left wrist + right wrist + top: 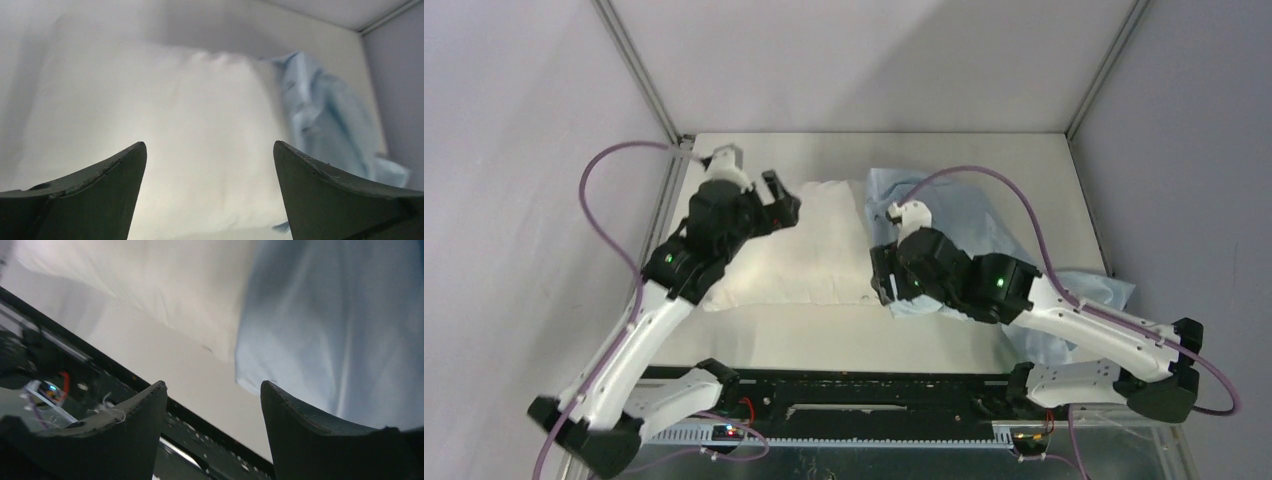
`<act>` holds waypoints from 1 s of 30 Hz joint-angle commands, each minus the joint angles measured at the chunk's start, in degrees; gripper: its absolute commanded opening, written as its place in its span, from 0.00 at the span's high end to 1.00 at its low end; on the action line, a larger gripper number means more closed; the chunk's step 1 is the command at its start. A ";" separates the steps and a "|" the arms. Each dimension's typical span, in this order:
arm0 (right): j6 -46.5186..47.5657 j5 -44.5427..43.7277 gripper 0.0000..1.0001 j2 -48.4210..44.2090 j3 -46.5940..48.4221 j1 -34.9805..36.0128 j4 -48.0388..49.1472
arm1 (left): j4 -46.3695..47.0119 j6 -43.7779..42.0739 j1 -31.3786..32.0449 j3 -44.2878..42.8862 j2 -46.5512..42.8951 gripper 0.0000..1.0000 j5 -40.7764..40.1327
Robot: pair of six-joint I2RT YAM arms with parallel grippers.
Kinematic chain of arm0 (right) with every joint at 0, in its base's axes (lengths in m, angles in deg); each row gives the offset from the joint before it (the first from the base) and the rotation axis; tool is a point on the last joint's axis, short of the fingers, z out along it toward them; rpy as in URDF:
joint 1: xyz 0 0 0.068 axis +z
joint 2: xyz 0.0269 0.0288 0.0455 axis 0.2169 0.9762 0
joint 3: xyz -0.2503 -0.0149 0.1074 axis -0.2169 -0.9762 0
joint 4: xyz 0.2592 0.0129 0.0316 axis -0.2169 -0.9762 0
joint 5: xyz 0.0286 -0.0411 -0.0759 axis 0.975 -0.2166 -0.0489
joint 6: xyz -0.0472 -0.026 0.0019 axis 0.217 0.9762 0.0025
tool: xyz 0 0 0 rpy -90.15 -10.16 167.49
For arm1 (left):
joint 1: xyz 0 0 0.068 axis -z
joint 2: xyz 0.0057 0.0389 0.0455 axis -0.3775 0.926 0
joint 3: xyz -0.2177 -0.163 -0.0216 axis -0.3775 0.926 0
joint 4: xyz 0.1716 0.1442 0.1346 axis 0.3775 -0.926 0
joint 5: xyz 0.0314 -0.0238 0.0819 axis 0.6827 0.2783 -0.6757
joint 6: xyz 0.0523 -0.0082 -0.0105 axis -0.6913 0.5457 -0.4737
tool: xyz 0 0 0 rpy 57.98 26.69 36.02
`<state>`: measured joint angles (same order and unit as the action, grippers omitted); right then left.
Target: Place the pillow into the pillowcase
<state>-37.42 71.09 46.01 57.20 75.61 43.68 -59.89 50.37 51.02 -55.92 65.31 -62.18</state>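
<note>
White pillow [804, 260] beneath left gripper [782, 200], jaws apart

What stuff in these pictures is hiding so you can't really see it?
1. Top view: the right arm covers where the pillow meets the pillowcase, so how far in it is cannot be told.
2. Top view: the left gripper and its arm cover the pillow's left end.
3. Left wrist view: the pillow is blurred and glaring.
4. Right wrist view: the pillowcase runs off the right edge.
</note>
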 commanded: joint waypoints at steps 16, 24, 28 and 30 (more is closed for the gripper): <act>-14.55 -16.99 0.37 12.13 -11.64 7.48 2.90 | -7.84 3.84 -13.71 29.37 -16.47 0.00 -10.71; -13.20 -20.72 0.62 15.03 -10.61 2.67 2.37 | 0.01 7.07 -13.90 32.80 -10.75 0.22 -6.56; -7.58 -18.09 0.86 11.78 -9.50 -1.21 5.74 | 2.50 6.56 -13.31 33.85 -11.16 0.82 -0.15; -4.31 -16.65 0.92 11.97 -5.00 -3.70 5.98 | 3.54 8.29 -9.69 33.84 -11.63 0.99 0.98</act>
<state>-47.11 55.66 60.61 44.70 75.81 46.22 -59.49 56.84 38.04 -23.72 54.12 -65.94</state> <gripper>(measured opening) 0.130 0.135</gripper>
